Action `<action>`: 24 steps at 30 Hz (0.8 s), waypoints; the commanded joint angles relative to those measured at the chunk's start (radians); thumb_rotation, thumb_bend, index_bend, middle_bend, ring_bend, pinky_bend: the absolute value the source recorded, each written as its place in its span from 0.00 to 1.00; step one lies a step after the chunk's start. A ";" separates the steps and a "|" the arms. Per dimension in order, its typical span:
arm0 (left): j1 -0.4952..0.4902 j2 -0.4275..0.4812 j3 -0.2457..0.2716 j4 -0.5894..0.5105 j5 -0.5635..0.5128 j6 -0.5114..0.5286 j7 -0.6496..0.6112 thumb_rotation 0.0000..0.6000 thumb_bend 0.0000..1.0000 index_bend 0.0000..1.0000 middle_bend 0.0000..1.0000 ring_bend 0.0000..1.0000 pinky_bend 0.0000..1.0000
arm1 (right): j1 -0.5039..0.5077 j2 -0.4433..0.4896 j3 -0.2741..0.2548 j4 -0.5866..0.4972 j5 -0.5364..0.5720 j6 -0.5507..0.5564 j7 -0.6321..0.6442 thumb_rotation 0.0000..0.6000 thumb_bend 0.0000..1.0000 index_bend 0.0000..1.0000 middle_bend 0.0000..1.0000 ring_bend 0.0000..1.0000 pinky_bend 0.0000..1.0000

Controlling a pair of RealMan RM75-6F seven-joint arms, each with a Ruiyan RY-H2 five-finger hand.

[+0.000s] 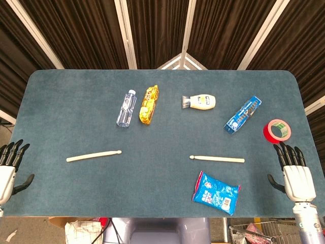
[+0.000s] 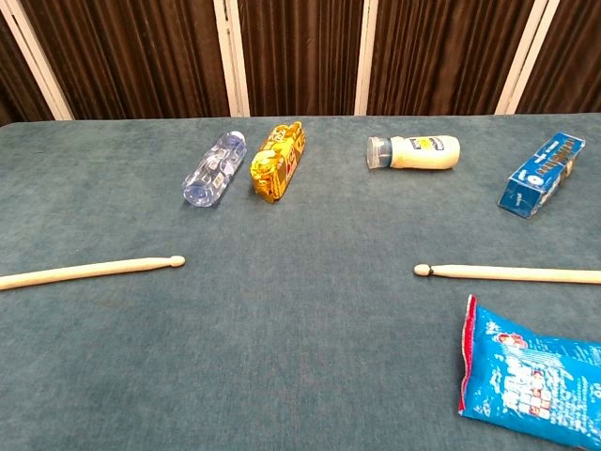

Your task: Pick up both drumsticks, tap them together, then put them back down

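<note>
Nothing looks begun: the left drumstick (image 1: 94, 155) and right drumstick (image 1: 217, 159) lie well apart on the bench (image 1: 162, 188). Left hand (image 1: 9, 165), partly out of frame, and right hand (image 1: 293, 173) seem open, empty, at the bench's ends.

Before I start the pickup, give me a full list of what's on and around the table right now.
drumsticks: two, pale wood; left one and right one lying flat near the front, tips pointing inward, well apart
water bottle: one, clear, lying on its side, back left
snack pack: one, yellow-orange, just right of the bottle
squeeze bottle: one, white, lying down, back centre
box: one, blue, back right
tape roll: one, red, right edge
snack bag: one, blue, front right, just in front of the right drumstick
table: one, blue-grey cloth top
left hand: at the left edge, empty, fingers apart
right hand: at the right edge, empty, fingers apart
</note>
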 commanded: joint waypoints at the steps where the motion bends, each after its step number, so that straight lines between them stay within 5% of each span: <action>1: 0.001 0.001 -0.002 -0.002 -0.001 0.003 -0.001 1.00 0.40 0.09 0.00 0.00 0.00 | 0.001 -0.001 -0.002 0.001 -0.002 -0.002 -0.003 1.00 0.31 0.00 0.00 0.09 0.00; 14: 0.002 0.002 -0.001 -0.005 -0.003 0.000 -0.008 1.00 0.40 0.09 0.00 0.00 0.00 | 0.000 -0.001 -0.003 -0.007 0.006 -0.011 0.003 1.00 0.31 0.03 0.06 0.09 0.00; 24: 0.000 0.003 -0.003 -0.010 -0.004 -0.002 -0.018 1.00 0.40 0.09 0.00 0.00 0.00 | 0.031 -0.016 0.023 -0.062 0.017 -0.034 -0.037 1.00 0.31 0.30 0.23 0.13 0.00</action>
